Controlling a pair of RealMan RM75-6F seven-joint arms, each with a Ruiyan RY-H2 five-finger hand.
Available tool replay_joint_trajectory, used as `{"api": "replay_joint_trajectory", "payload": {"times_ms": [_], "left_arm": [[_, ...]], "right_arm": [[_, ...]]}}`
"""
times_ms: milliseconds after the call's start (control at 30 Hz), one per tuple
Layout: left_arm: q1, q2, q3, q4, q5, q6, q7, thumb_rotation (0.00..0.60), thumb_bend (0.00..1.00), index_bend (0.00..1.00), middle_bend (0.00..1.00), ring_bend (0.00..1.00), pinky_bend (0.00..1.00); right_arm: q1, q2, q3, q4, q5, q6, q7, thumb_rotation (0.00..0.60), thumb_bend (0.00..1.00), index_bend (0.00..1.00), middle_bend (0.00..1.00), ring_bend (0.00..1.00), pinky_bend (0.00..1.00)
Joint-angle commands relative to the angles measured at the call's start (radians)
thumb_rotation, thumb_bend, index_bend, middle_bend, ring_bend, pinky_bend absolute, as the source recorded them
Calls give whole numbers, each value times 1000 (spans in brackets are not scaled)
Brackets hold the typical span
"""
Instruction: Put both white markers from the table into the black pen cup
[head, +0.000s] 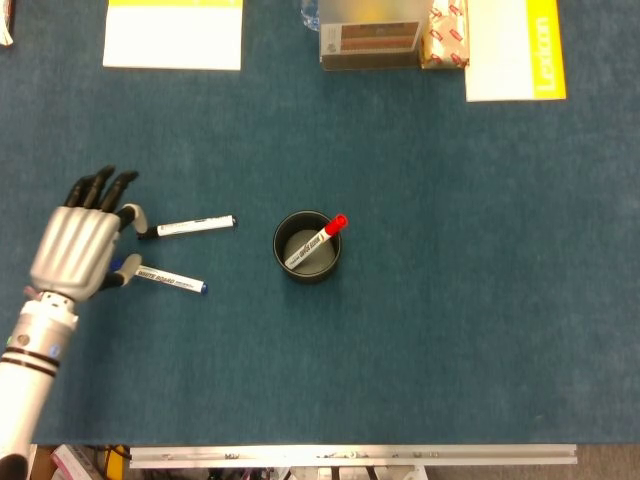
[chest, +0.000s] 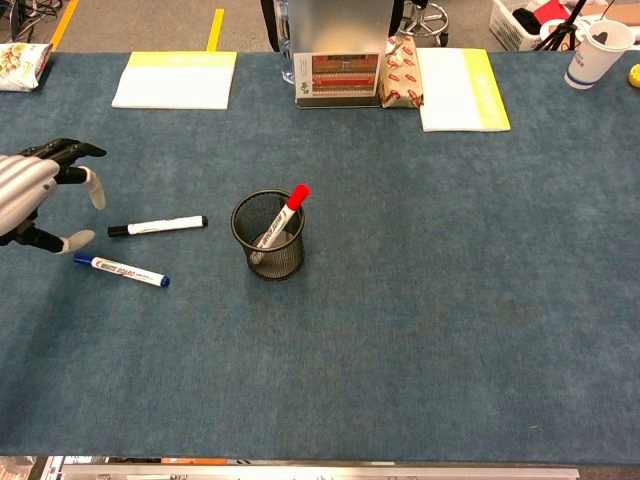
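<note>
Two white markers lie on the blue table left of the cup: one with a black cap (head: 187, 226) (chest: 158, 225), and below it one with a blue cap (head: 160, 277) (chest: 121, 270). The black mesh pen cup (head: 307, 246) (chest: 268, 236) stands mid-table and holds a red-capped marker (head: 316, 241) (chest: 281, 215). My left hand (head: 78, 240) (chest: 30, 194) hovers open just left of the two markers, fingers spread, above their capped ends and holding nothing. My right hand shows in neither view.
At the table's far edge lie a yellow-topped notepad (head: 173, 33) (chest: 176, 79), a metal box (head: 370, 33) (chest: 336, 60), a snack packet (chest: 400, 72) and a yellow-white book (head: 514, 48) (chest: 461, 88). A paper cup (chest: 597, 52) stands far right.
</note>
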Motion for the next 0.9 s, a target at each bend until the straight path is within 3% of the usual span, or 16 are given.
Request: {"api": "replay_joint_trajectory", "payload": {"times_ms": [33, 900], "left_arm": [[-20, -24, -6, 19, -17, -22, 14, 600, 267, 447, 96, 4, 115], [-117, -154, -31, 123, -110, -90, 67, 600, 261, 447, 96, 7, 115]], "right_arm": [[-5, 5, 0, -8, -5, 9, -6, 600, 867, 569, 382, 255, 165], [-5, 11, 4, -14, 0, 1, -1, 600, 867, 569, 387, 255, 165]]}}
